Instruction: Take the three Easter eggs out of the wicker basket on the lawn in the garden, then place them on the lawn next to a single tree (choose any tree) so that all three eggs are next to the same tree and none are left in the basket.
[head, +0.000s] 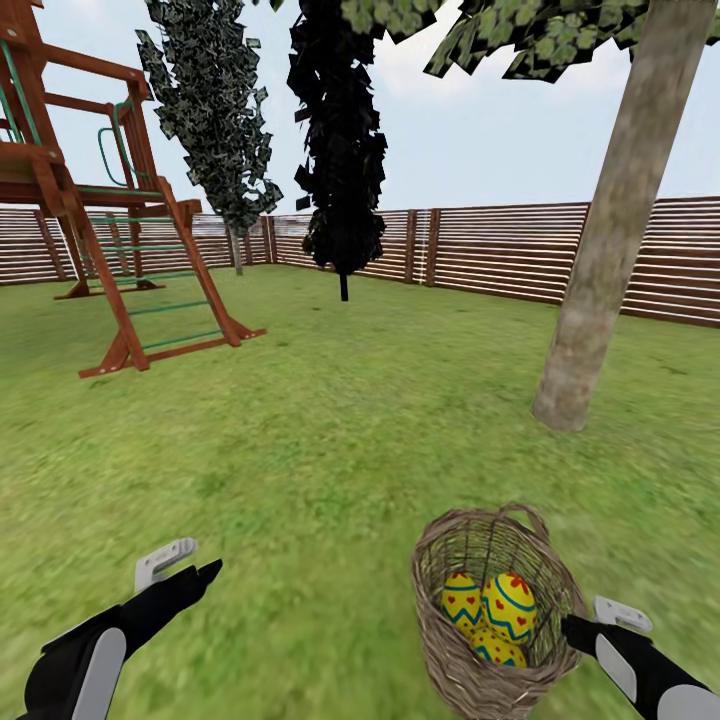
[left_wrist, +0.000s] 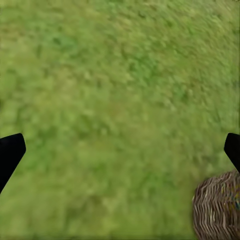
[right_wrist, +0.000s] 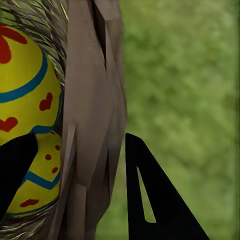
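Note:
The wicker basket (head: 440, 600) stands on the lawn (head: 330, 440) at the lower right of the head view. Three yellow Easter eggs (head: 510, 605) with blue zigzags and red marks lie inside it. My right gripper (head: 585, 630) is at the basket's right rim. In the right wrist view it (right_wrist: 82, 165) is shut on the basket wall (right_wrist: 92, 110), with one finger inside beside two eggs (right_wrist: 25, 85) and the other outside. My left gripper (head: 185, 570) hangs open over bare grass left of the basket. The tree (head: 600, 270) rises behind the basket on the right.
A red-brown play tower (head: 110, 230) stands at the back left. A black-foliaged conifer (head: 343, 150) and another dark tree (head: 215, 120) stand by the slatted fence (head: 500, 250). The basket's edge (left_wrist: 217, 207) shows in the left wrist view.

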